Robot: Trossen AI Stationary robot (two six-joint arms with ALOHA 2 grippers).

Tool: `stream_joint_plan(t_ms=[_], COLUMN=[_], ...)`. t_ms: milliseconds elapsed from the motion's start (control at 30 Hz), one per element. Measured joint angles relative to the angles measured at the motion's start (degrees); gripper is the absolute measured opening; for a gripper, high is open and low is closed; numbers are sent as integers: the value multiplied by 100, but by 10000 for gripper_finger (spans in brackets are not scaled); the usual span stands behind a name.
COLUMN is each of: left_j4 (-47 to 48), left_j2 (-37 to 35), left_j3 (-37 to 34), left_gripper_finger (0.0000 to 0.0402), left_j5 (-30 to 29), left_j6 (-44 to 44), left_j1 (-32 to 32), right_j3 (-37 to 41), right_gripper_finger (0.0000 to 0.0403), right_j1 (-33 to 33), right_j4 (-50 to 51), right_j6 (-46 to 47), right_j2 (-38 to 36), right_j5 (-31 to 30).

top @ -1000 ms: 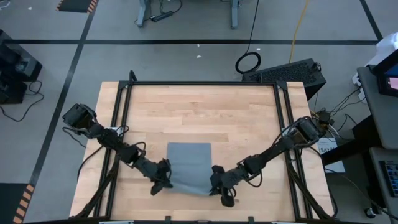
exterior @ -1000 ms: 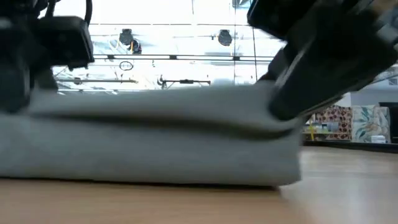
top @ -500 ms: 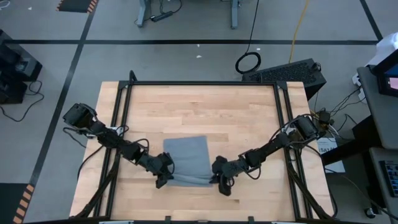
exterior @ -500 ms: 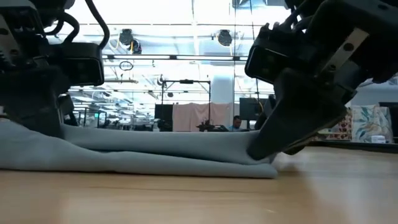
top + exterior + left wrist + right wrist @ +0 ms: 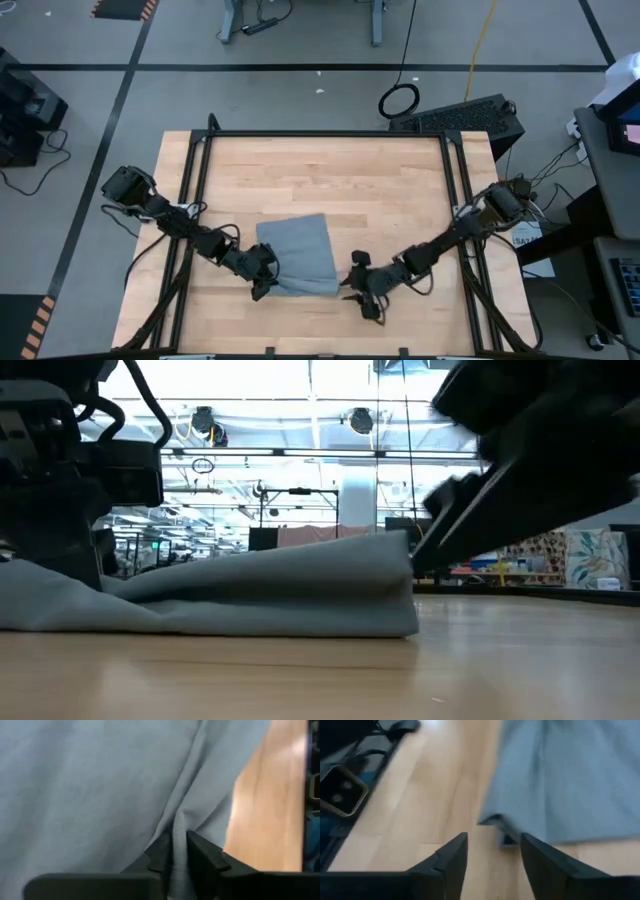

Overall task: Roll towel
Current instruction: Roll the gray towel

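The grey towel point(image 5: 297, 255) lies on the wooden table point(image 5: 320, 170), a little left of the middle and toward the near edge. In the low view the towel point(image 5: 250, 590) rests on the tabletop, and its right end stands thick. My left gripper point(image 5: 268, 287) is at the towel's near left corner, shut on the cloth. My right gripper point(image 5: 348, 284) stands open just off the towel's near right corner point(image 5: 492, 818), with bare wood between its fingers point(image 5: 452, 855). My left gripper point(image 5: 178, 851) pinches a raised ridge of the towel's cloth point(image 5: 178, 827) between its two fingers, near the towel's near left corner. The fingers slant down at it from the table's left. Around the ridge the towel lies slack on the table.
A black frame point(image 5: 200, 160) runs along the table's left, far and right edges. Bare wood lies beyond the towel toward the far edge. A black keyboard case point(image 5: 460, 115) sits past the far right corner.
Both grippers carried the towel's near edge toward the far edge and set it down, so the cloth now lies shorter. My right gripper has then opened and let go of its corner. My left gripper keeps its hold.
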State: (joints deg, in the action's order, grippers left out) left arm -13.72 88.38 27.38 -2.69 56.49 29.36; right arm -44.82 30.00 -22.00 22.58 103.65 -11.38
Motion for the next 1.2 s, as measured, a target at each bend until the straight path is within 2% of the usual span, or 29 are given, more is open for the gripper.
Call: stream_joint_plan(t_ms=[133, 200, 433, 600, 700, 800, 867, 933, 1067, 1200], left_j4=[81, 70, 43, 37, 35, -1, -108, -222, -327, -357], left_j2=[0, -2, -7, -9, -9, -9, -4, 2, -111, -469], left_j3=[9, 11, 15, 15, 15, 15, 12, 5, 2, 4], left_gripper_finger=[107, 125, 166, 181, 183, 183, 183, 183, 173, 127], left_j5=[-34, -36, -40, -43, -11, 118, 245, 354, 639, 847], left_j6=[29, 29, 34, 20, -21, -148, -196, -306, -537, -849], left_j1=[4, 4, 4, 4, 2, -4, 0, 0, 20, 214], right_j3=[-2, 0, -13, -13, -13, -22, -22, -22, -22, -24], right_gripper_finger=[196, 202, 205, 197, 190, 171, 145, 107, 17, 13], right_j1=[487, 670, 789, 555, 416, 224, 127, 29, -168, -322], right_j4=[-171, -391, -2288, -2450, -2450, -2483, -2489, -2494, -2634, -2671], right_j6=[-633, -859, -2032, -2132, -1830, -1402, -1186, -876, -590, 155], right_j2=[104, 216, 957, 1362, 1443, 1442, 1443, 1441, 1403, 1124], right_j5=[-1231, -1582, -1818, -1828, -1873, -1732, -1580, -1386, -542, 445])
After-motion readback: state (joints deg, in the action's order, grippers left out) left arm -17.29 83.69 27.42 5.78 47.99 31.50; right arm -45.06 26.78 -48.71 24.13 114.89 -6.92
